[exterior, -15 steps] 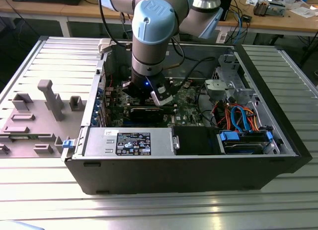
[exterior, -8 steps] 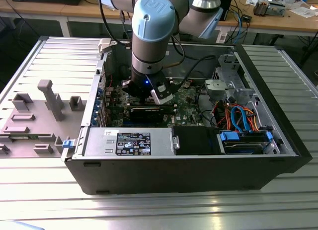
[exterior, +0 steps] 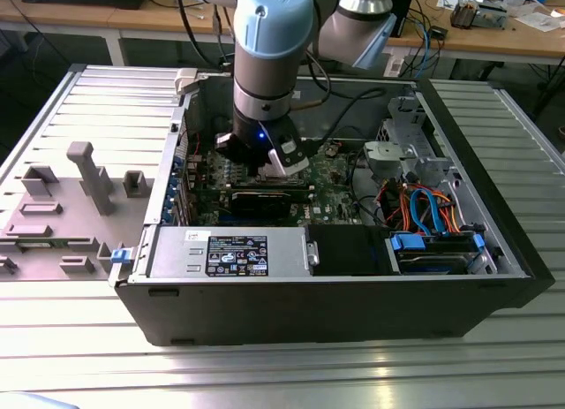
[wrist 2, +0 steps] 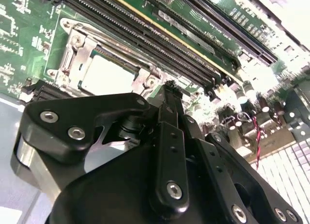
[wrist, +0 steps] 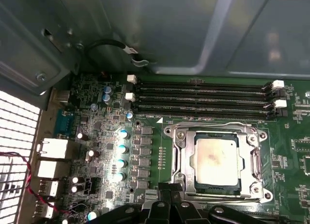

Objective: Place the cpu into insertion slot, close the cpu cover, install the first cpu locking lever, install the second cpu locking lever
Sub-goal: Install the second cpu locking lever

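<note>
The cpu [wrist: 213, 158], a flat square with a silver-grey top, lies in the insertion slot [wrist: 180, 178] on the green board. The cpu cover [wrist: 215, 132], a thin metal frame, lies flat around it with the chip showing through its window. Thin lever rods run along two sides of the frame, one of them [wrist: 257, 162] beside the chip. In the second wrist view the cpu [wrist 2: 106, 76] sits just beyond my gripper [wrist 2: 169, 86]. My gripper [wrist: 166, 189] hovers at the socket's near edge, fingers shut on nothing; whether it touches the socket I cannot tell. In the exterior view my gripper [exterior: 265, 162] is low inside the open computer case.
Several long black memory slots [wrist: 203, 96] run beside the socket, with the case wall [wrist: 193, 30] behind them. A black graphics card [exterior: 265, 197], the power supply [exterior: 229, 250] and a drive bay with orange and blue cables [exterior: 424, 210] crowd the case. Capacitors [wrist: 122, 149] stand beside the socket.
</note>
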### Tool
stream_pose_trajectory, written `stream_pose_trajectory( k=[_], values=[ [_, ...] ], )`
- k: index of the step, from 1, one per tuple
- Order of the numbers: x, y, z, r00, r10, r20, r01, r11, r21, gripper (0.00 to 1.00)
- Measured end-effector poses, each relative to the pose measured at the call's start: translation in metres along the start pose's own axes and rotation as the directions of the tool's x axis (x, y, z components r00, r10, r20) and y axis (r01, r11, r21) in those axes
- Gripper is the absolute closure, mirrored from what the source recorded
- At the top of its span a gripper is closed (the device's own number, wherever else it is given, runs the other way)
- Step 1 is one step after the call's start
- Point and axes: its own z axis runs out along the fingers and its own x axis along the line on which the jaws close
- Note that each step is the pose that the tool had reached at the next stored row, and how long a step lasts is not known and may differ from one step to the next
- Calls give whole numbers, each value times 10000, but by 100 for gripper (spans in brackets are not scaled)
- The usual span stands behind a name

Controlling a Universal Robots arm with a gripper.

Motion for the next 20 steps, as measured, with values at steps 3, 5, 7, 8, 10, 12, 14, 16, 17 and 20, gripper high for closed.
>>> stream_pose_trajectory(
  k=[3,5,7,8,10,12,14,16,17,20],
  values=[
    [0,5,-16,10000,-1,1,1,10000,-4,89],
    [1,5,-20,10000,0,0,0,10000,0,89],
    [1,6,-22,10000,-1,0,1,10000,0,89],
    [1,6,-24,10000,0,0,0,10000,1,89],
    [1,7,-27,10000,-1,0,1,10000,0,89],
    [2,7,-30,10000,0,0,0,10000,0,89],
    [2,8,-33,10000,0,0,0,10000,0,89],
    [2,9,-35,10000,0,0,0,10000,0,89],
    [2,9,-36,10000,0,0,0,10000,0,89],
    [2,11,-43,10000,0,0,0,10000,0,89]
  ],
)
